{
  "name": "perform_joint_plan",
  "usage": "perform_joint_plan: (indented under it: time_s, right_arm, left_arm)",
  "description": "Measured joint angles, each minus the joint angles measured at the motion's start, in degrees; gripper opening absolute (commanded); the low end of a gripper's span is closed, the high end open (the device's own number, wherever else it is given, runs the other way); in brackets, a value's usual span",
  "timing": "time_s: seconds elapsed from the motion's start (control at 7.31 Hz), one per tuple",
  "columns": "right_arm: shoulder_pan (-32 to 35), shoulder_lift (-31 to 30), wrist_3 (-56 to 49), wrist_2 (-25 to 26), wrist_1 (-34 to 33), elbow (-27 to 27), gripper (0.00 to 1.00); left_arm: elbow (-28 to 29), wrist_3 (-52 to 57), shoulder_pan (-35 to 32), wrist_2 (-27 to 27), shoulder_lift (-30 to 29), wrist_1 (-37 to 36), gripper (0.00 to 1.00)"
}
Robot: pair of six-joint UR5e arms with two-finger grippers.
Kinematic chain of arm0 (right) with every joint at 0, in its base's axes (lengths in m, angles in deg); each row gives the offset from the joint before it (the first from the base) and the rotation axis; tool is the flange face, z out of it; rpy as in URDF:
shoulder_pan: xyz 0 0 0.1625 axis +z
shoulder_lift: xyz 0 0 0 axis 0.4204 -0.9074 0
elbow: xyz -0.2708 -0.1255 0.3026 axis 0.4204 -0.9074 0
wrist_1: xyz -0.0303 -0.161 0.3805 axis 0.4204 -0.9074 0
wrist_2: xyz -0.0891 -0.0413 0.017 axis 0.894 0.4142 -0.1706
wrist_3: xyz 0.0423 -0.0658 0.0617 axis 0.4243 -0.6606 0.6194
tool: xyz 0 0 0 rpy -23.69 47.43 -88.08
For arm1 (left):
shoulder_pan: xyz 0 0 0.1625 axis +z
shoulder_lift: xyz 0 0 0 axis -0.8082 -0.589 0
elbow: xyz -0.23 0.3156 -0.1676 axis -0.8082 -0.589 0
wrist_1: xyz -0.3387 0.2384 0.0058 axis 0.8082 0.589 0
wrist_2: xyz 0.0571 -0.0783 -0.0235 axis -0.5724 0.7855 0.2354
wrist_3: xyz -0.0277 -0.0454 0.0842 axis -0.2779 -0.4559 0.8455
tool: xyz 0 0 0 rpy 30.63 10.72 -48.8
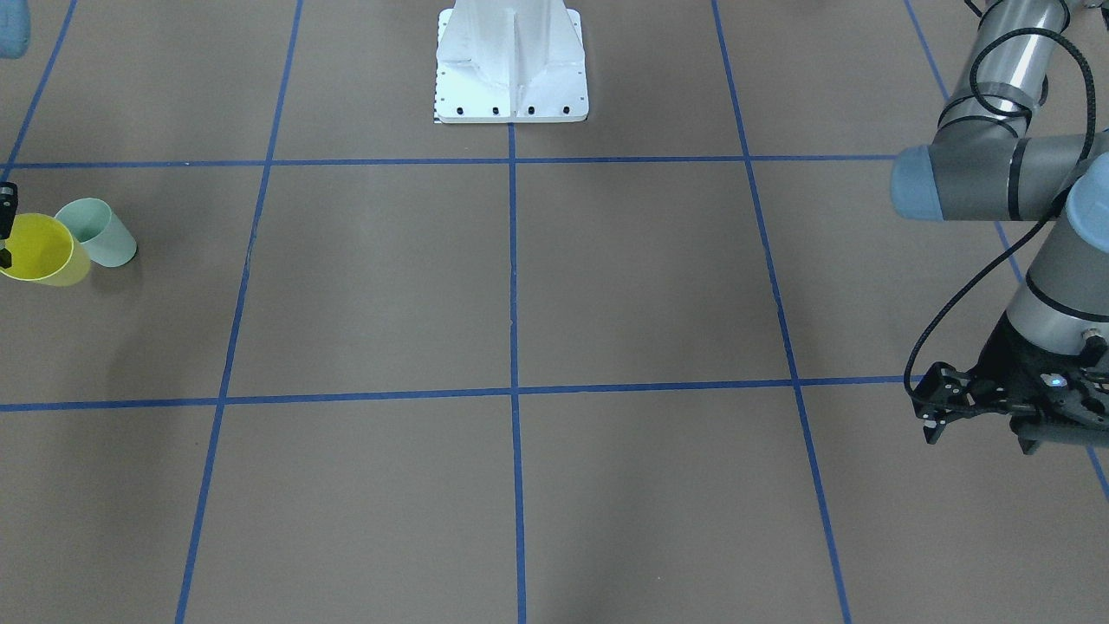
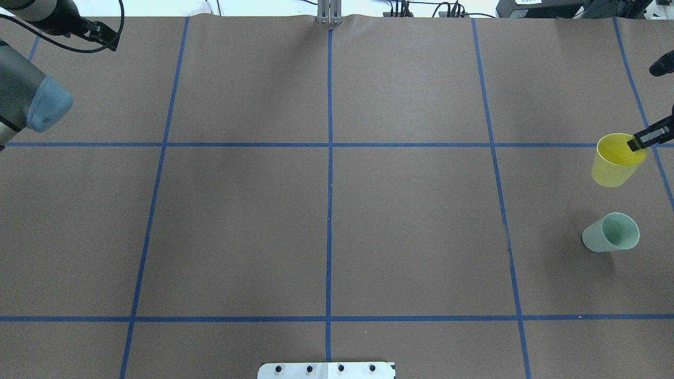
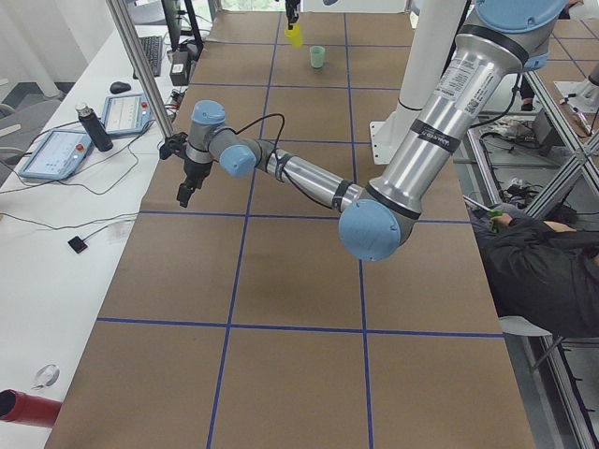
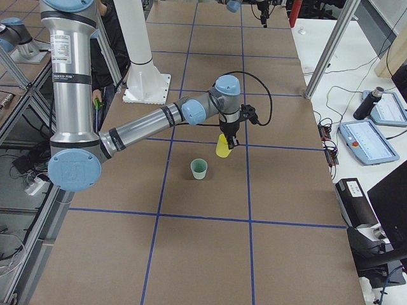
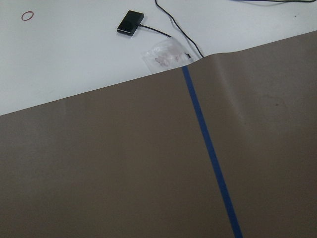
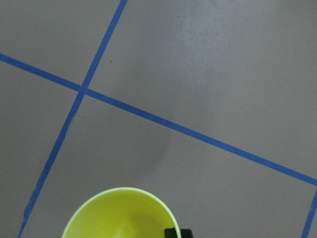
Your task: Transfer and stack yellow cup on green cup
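Yellow cup (image 2: 611,163) pinched at rim by right gripper (image 2: 638,144), one finger inside; hangs near green cup (image 2: 611,232), apart. Next: centre it over green mouth, level the tilt, lower straight, release only once nested.

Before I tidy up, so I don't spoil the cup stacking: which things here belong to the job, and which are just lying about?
Job:
- yellow cup, held at its rim by the right fingers
- green cup, standing apart from it

Lying about:
- bottle
- two tablets
- small black box on a cable
- red rubber band
- clear plastic bag
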State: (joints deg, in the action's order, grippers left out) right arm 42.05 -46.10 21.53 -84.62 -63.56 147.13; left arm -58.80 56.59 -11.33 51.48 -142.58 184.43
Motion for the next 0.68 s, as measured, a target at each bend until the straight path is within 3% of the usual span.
perform_joint_plan:
  time_s: [0.27,0.55,0.68]
  right_arm:
    - [0.1,-4.8,4.5,0.0,7.6,1.8,0.00]
    - [0.1,-9.7,9.2,-2.4,21.3,-1.9,0.00]
    - [0.2,-10.7,9.9,-4.8,24.5,-3.4,0.00]
  left_arm:
    - [0.0,0.4,-0.9,1.9,0.0,-0.5,1.00]
    - [0.0,0.5,-1.1,2.4,0.0,-0.6,1.00]
    - [0.0,0.5,-1.1,2.5,0.0,-0.6,1.00]
